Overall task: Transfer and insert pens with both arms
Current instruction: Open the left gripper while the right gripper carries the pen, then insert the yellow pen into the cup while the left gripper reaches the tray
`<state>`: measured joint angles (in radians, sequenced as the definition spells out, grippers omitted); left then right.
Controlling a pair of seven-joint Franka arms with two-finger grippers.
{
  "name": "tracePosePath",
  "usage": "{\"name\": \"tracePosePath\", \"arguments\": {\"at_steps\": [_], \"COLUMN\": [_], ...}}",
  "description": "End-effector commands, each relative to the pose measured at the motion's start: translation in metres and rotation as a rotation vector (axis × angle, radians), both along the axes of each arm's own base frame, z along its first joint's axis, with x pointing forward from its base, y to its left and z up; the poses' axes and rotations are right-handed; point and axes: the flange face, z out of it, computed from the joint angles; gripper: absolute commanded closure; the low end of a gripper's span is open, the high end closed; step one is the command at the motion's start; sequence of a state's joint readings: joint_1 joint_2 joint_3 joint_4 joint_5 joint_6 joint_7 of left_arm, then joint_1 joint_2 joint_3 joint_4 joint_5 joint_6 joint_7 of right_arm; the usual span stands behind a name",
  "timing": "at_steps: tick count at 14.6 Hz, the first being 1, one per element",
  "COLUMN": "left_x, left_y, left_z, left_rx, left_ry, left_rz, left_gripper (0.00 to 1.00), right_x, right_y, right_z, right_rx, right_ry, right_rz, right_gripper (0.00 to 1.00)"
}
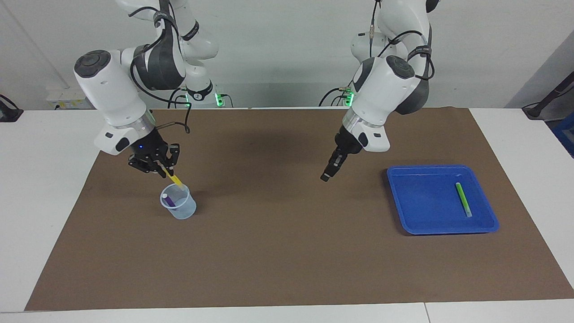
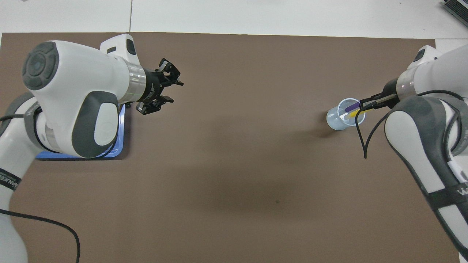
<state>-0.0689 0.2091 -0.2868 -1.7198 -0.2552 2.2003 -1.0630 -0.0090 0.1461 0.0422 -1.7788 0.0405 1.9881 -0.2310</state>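
My right gripper [image 1: 162,170] is shut on the yellow pen [image 1: 176,180] and holds it slanted over the clear plastic cup [image 1: 179,209], with the pen's lower end inside the rim. The purple pen [image 1: 168,200] leans inside the cup. In the overhead view the right gripper [image 2: 365,105] is at the cup [image 2: 333,122], with the yellow pen [image 2: 353,114] and the purple pen [image 2: 351,108] in it. The green pen [image 1: 463,199] lies in the blue tray [image 1: 421,202]. My left gripper [image 1: 325,176] hangs open and empty over the mat between the middle and the tray; it also shows in the overhead view [image 2: 165,88].
A brown mat [image 1: 287,260] covers the white table. In the overhead view the left arm hides most of the blue tray [image 2: 123,128] and the green pen. The cup stands toward the right arm's end, the tray toward the left arm's end.
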Motion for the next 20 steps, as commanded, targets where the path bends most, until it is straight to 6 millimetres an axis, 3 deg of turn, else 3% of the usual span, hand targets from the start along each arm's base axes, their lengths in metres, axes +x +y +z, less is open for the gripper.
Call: {"name": "tracePosePath", "arguments": {"at_steps": [1, 2, 4, 8, 10, 12, 13, 15, 17, 20], "left_x": [-0.001, 0.001, 0.004, 0.006, 0.005, 0.006, 0.008, 0.009, 0.010, 0.012], "left_y": [0.027, 0.037, 0.064, 0.106, 0.113, 0.120, 0.143, 0.174, 0.199, 0.221], "left_z": [0.005, 0.004, 0.004, 0.001, -0.001, -0.003, -0.001, -0.003, -0.003, -0.006], "left_rx": [0.026, 0.029, 0.045, 0.131, 0.189, 0.240, 0.248, 0.267, 0.314, 0.394], "left_ry": [-0.001, 0.007, 0.031, -0.001, 0.009, -0.002, -0.006, -0.024, -0.046, -0.069], "left_rz": [-0.042, -0.028, -0.029, -0.277, -0.317, -0.345, -0.354, -0.443, -0.512, -0.658], "left_gripper": [0.28, 0.00, 0.00, 0.00, 0.00, 0.00, 0.00, 0.00, 0.00, 0.00], "right_x": [0.000, 0.000, 0.003, 0.010, 0.010, 0.011, 0.011, 0.011, 0.008, 0.001], "right_y": [-0.011, -0.013, -0.017, -0.014, -0.015, -0.015, -0.015, -0.017, -0.022, -0.040], "right_z": [0.000, -0.001, -0.014, -0.042, -0.044, -0.042, -0.040, -0.028, 0.001, 0.035], "right_rx": [-0.033, -0.033, -0.033, -0.029, -0.027, -0.022, -0.022, -0.021, -0.017, -0.019], "right_ry": [-0.012, -0.015, -0.020, -0.030, -0.027, -0.027, -0.024, -0.031, -0.031, -0.014], "right_rz": [0.016, 0.012, 0.016, 0.005, -0.011, -0.031, -0.038, -0.046, -0.057, -0.085], "right_gripper": [1.00, 1.00, 1.00, 1.00, 0.76, 0.16, 0.00, 0.00, 0.00, 0.00]}}
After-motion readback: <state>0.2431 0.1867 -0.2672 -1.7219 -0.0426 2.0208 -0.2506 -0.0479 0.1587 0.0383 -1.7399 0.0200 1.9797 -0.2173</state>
